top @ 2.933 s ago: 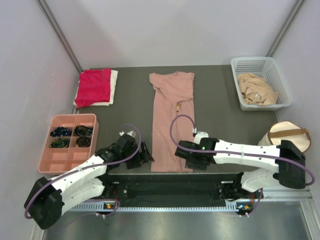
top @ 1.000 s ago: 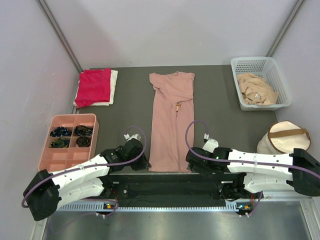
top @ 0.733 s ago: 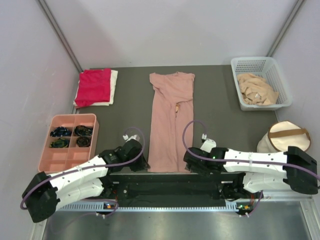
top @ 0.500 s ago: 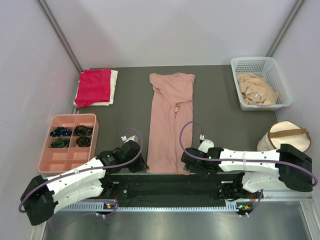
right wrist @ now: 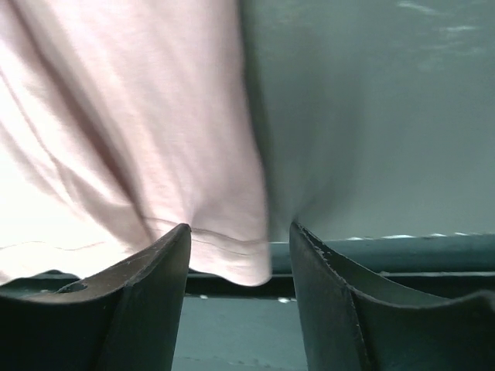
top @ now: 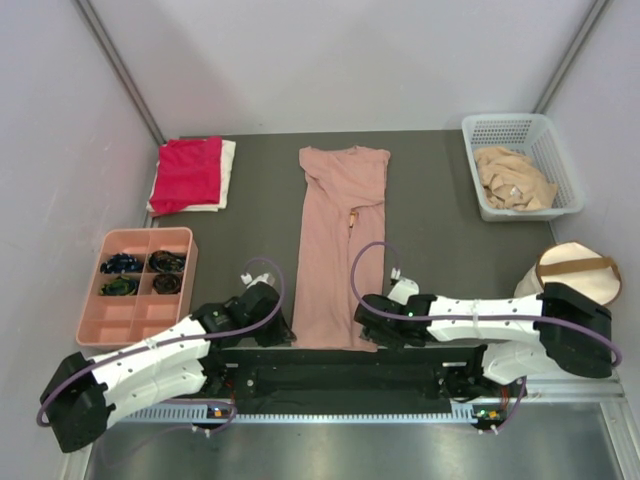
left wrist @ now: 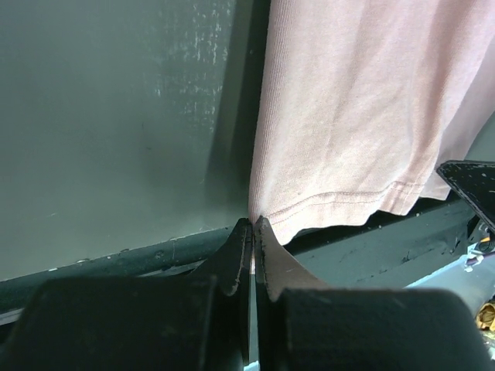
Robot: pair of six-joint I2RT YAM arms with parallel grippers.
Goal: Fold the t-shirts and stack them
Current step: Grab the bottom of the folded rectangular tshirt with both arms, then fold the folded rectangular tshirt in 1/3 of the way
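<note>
Your pink t-shirt (top: 340, 240) lies lengthwise down the middle of the table (top: 260, 240), hem at the table's near edge. It's light, limp cloth, so take both hem corners: the left gripper (left wrist: 253, 232) is pinching one, and the right gripper (right wrist: 240, 229) has its fingers spread around the other.

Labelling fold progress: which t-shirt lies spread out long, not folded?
The dusty-pink t-shirt, mid-table. The red t-shirt is folded atop the white t-shirt at far left; the tan t-shirt is bunched in the basket.
</note>
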